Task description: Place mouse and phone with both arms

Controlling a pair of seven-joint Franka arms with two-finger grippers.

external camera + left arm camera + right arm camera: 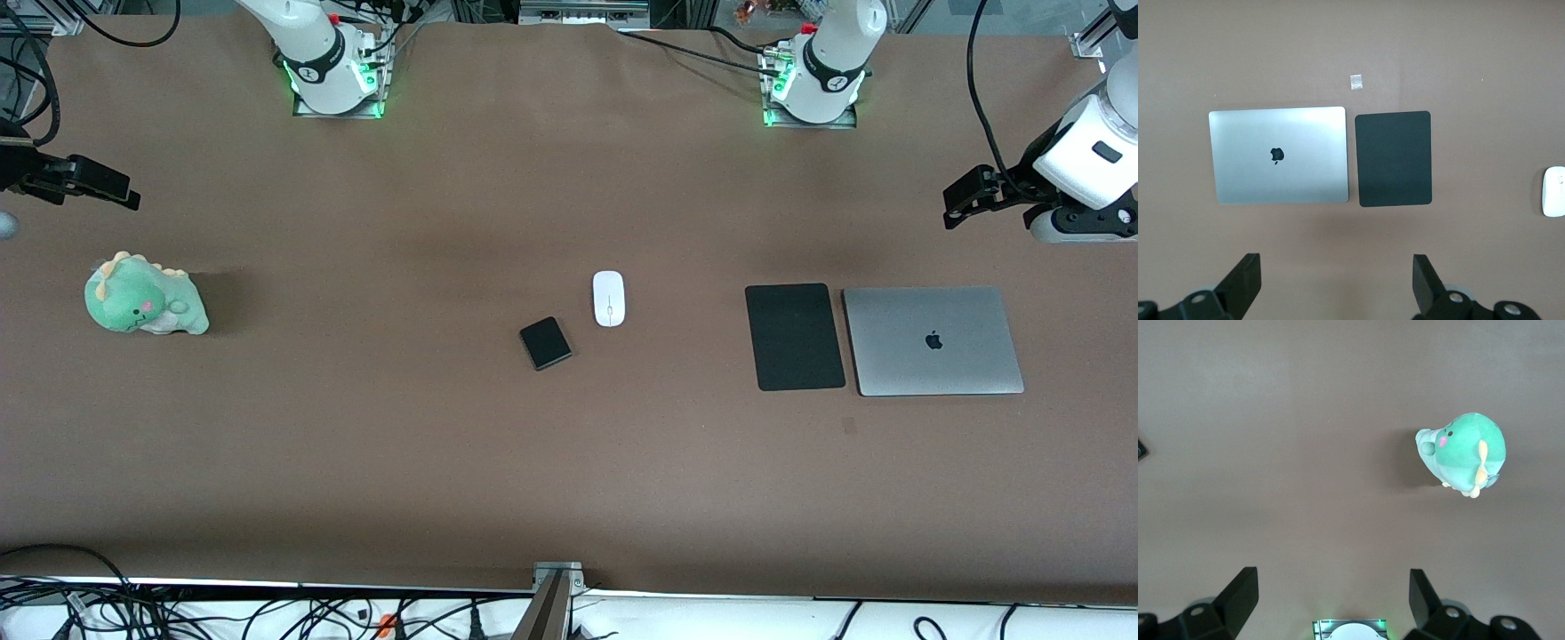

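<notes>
Two arms are parked wide here, one at each end of the table, and nothing has been picked up yet.

Starting at the right arm's end: the right gripper is held in the air over bare table, fingers spread wide and empty. A green plush dinosaur is sat just nearer the front camera than that gripper; it can be seen in the right wrist view too. Probably just clutter, since it's no part of the job.

Mid-table, the phone is laid flat and turned at a slant, so no edge lines up with the table's edges; being nearly square, no real long axis can be called. The mouse is set close by, apart from the phone and a little farther from the front camera. Its long axis is run from the robots' side toward the front camera, grey line along it.

Toward the left arm's end, a mouse pad is laid flat just beside a closed laptop. It looks like the pad is meant as the mouse's landing spot, though that's a guess.

Last, the left gripper is hung over the table near the laptop, also spread wide with nothing held.
</notes>
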